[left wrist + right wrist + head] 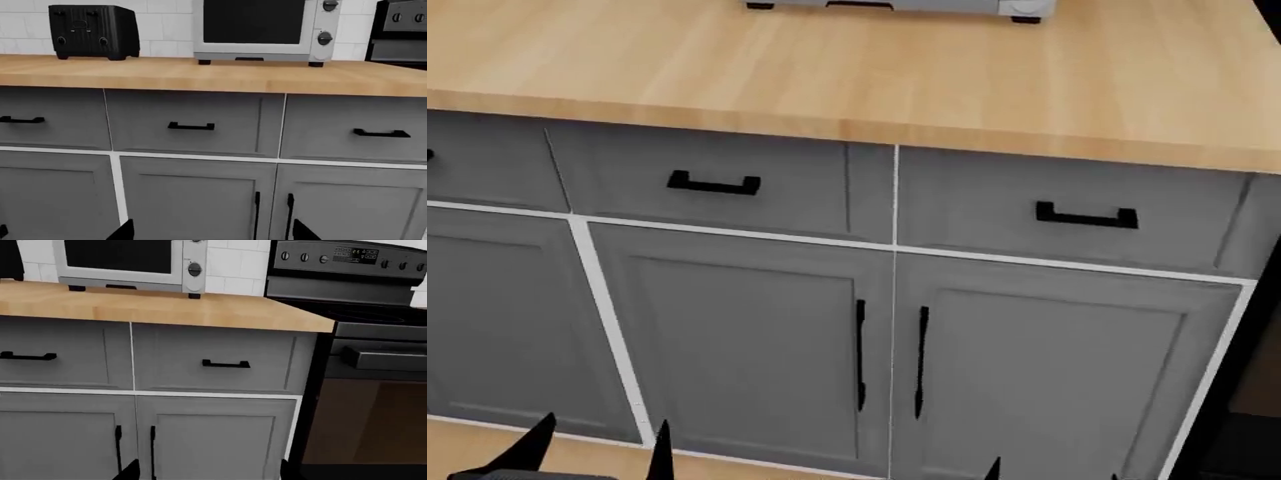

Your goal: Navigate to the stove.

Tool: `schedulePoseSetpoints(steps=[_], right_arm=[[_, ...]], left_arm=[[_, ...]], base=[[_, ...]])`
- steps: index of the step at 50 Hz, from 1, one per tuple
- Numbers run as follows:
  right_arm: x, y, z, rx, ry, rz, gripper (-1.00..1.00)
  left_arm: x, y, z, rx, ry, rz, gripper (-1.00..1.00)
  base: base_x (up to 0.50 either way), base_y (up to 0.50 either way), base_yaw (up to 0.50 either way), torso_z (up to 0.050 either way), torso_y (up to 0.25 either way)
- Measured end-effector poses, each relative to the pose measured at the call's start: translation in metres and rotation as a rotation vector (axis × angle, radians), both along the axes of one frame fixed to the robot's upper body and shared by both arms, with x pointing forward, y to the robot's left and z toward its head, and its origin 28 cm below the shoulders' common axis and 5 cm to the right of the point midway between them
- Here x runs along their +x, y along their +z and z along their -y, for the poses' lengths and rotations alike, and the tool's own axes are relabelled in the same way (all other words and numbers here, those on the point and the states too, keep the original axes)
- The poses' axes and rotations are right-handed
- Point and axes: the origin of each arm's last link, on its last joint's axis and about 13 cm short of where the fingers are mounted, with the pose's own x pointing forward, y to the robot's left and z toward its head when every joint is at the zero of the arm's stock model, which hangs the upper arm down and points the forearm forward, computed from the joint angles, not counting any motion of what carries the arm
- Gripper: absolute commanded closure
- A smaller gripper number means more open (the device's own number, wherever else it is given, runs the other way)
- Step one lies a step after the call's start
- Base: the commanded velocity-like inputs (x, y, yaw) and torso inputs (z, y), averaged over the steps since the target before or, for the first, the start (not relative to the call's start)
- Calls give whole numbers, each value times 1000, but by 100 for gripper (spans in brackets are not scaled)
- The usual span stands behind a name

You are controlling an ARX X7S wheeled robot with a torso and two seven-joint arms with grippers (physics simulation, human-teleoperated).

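Stove (363,365), glossy black, beside wooden counter (167,307)

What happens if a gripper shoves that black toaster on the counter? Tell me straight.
The toaster is boxy and squat, so tipping looks unlikely. It stands on small feet on the smooth wooden countertop, so it would probably slide. It is probably rigid and fairly light for its size.

Only matte black, pointed fingertips show: the left end effector (601,448) and the right end effector (1054,470).
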Motion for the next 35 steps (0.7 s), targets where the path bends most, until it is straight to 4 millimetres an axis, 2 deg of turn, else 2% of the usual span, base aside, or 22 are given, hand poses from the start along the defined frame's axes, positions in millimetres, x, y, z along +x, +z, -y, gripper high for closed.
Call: schedulePoseSetpoints(steps=[35], right_arm=[[0, 0, 0, -1, 0, -1, -100]], left_arm=[[1, 0, 0, 1, -2, -1, -100]], base=[[-500, -27, 0, 0, 0]])
